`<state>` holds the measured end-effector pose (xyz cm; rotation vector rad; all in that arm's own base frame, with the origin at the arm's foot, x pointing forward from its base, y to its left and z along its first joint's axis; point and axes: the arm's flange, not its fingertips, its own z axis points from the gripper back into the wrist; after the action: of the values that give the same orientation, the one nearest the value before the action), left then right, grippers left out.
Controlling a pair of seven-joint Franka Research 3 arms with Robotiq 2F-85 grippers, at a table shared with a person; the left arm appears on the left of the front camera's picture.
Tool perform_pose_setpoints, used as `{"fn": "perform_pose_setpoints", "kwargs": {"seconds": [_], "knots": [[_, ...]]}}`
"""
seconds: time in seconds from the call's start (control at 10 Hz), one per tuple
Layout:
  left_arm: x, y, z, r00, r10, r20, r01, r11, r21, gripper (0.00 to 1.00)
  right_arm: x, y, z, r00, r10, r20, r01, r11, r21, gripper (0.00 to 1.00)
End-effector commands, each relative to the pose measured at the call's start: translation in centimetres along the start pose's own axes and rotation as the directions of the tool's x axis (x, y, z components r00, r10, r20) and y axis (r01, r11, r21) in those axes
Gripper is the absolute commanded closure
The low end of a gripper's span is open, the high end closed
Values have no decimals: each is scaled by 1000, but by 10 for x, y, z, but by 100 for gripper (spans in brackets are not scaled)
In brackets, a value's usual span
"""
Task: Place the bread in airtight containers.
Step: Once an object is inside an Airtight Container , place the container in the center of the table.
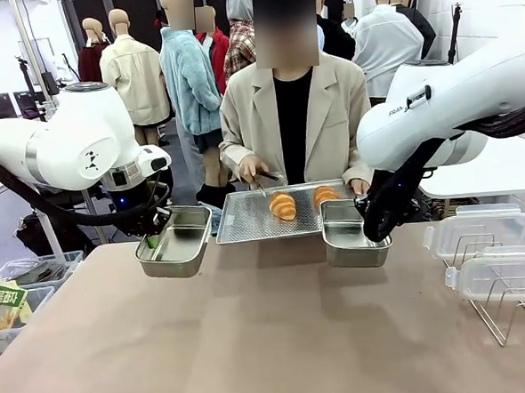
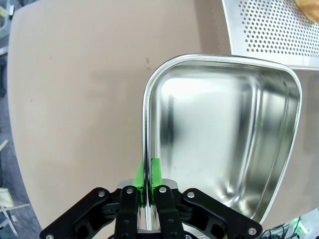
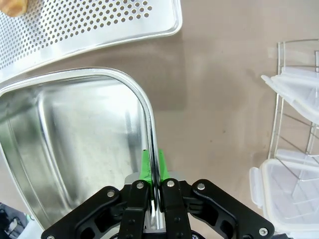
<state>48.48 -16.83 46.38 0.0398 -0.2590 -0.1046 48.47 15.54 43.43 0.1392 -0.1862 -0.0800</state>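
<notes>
**Left arm.** The left gripper (image 2: pixel 148 172) is clamped on the rim of the left tin (image 1: pixel 178 242). One green pad lies inside the wall and the other outside it. The left tin is empty and is held tilted over the far left part of the table (image 1: pixel 253 339), just beside the left edge of the tray (image 1: pixel 246 217).

**Right arm.** The right gripper (image 3: pixel 153 162) is clamped on the rim of the right tin (image 1: pixel 350 236) in the same manner. The right tin is empty and is held against the right edge of the tray. Both tins are held clear of the table.

**Bread.** Two rolls lie on the perforated tray between the tins, one (image 1: pixel 283 205) near the middle and one (image 1: pixel 325 194) nearer the right tin. Neither roll is in a tin.

**Person.** The person stands behind the tray. One hand (image 1: pixel 252 170) holds dark tongs (image 1: pixel 267 177) above the tray's far edge. The other hand (image 1: pixel 360 186) is at its far right corner.

**Lids.** Two clear lids (image 1: pixel 479 232) (image 1: pixel 504 275) rest on a wire rack (image 1: pixel 510 310) at the table's right side, well apart from the tins.
</notes>
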Motion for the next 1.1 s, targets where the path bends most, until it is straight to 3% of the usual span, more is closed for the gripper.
{"fn": "perform_pose_setpoints", "kwargs": {"seconds": [0.0, 1.0], "knots": [[1, 3, 1, 1000, -10, 22, 10, 1000, -6, 100, -1, 0, 2, 1000, -3, 14, 3, 1000, 6, 100], [1, 3, 1, 1000, -10, 22, 10, 1000, -6, 100, -1, 0, 2, 1000, -3, 14, 3, 1000, 6, 100]]}}
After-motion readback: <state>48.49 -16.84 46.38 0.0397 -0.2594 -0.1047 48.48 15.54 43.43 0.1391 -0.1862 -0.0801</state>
